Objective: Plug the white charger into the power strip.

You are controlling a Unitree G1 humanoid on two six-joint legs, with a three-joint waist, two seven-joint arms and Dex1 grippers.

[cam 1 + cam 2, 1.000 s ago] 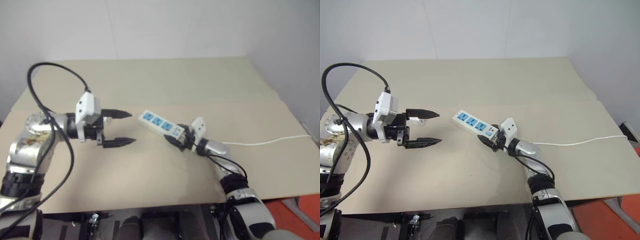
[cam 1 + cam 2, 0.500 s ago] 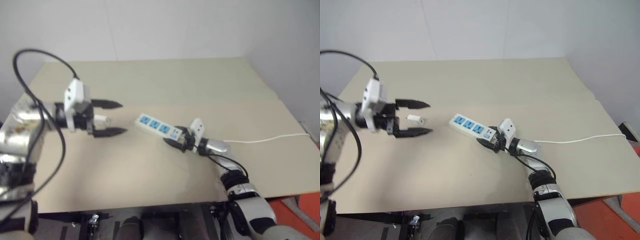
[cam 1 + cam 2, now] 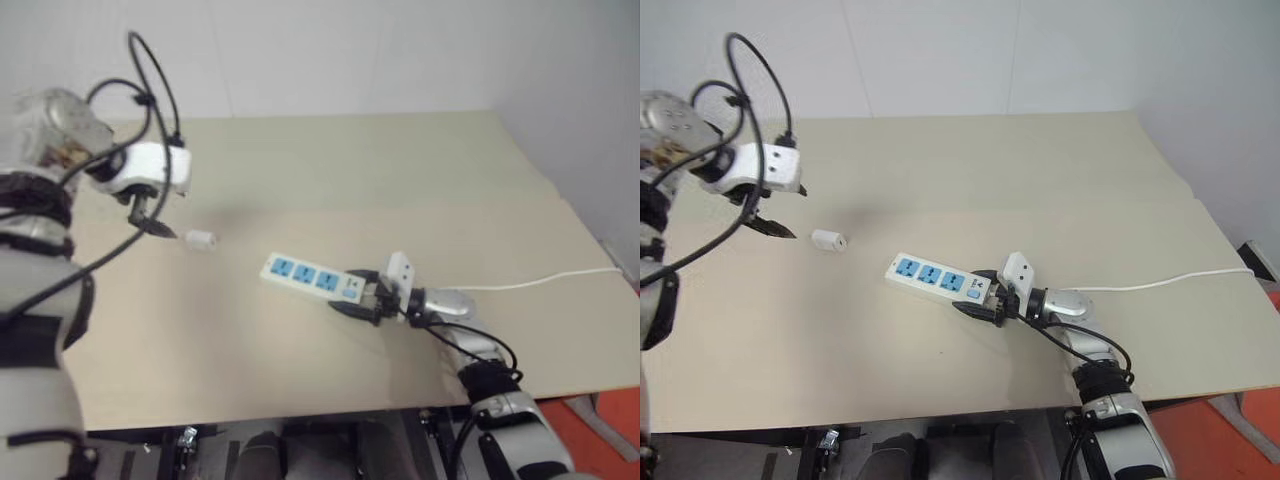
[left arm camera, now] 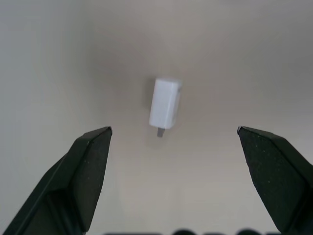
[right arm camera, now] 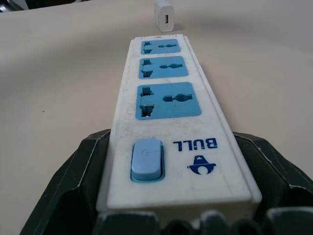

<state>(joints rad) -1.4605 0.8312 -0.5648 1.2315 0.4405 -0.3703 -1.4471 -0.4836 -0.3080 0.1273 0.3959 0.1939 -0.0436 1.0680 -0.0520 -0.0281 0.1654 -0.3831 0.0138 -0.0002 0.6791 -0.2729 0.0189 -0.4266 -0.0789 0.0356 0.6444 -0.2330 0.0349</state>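
Hiding the switch end of the power strip [image 3: 938, 279] between the right gripper's [image 3: 980, 303] fingers; cord [image 3: 1160, 285] running off-frame.

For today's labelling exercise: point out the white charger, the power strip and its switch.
white charger [image 4: 165, 103], left wrist view, its body.
power strip [image 3: 932, 279], right eye view, its middle socket.
switch [image 5: 146, 157], right wrist view, its blue face.

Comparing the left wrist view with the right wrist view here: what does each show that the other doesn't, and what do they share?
Left wrist view alone: the left pincer wide open, the charger lying flat on the table between its fingers, one prong visible.

Right wrist view alone: the power strip, three blue sockets empty, its switch end clamped in the right pincer.

Both: the charger, seen beyond the strip's far end, and the beige table.
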